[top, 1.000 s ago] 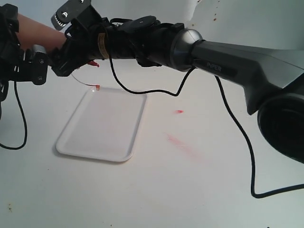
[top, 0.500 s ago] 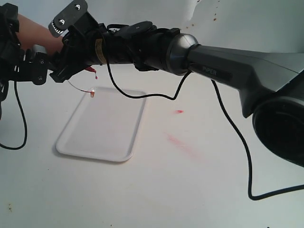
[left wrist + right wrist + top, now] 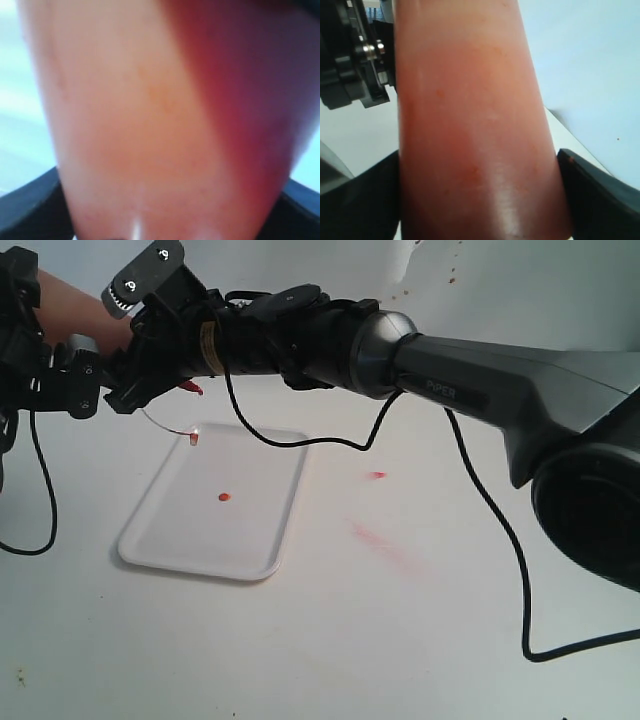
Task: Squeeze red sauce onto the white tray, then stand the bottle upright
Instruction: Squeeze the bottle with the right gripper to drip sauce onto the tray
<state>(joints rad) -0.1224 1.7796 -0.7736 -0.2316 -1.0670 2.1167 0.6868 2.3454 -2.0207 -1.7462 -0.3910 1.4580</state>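
**A:** where's the bottle rn?

**B:** up in the air, lying sideways by the tray's far left corner, nozzle tipped down. Both arms on it: L gripper clamps the body, R gripper too, fingers snug each side.

**A:** sauce?

**B:** one small blob mid-tray, plus a faint smear on the table to its right.

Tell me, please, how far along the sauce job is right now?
Done: one red sauce blob lies on the white tray. In hand: the left pincer and right pincer both grip the bottle, tilted nozzle-down above the tray's end. Left: squeezing out more sauce, then standing the bottle upright.
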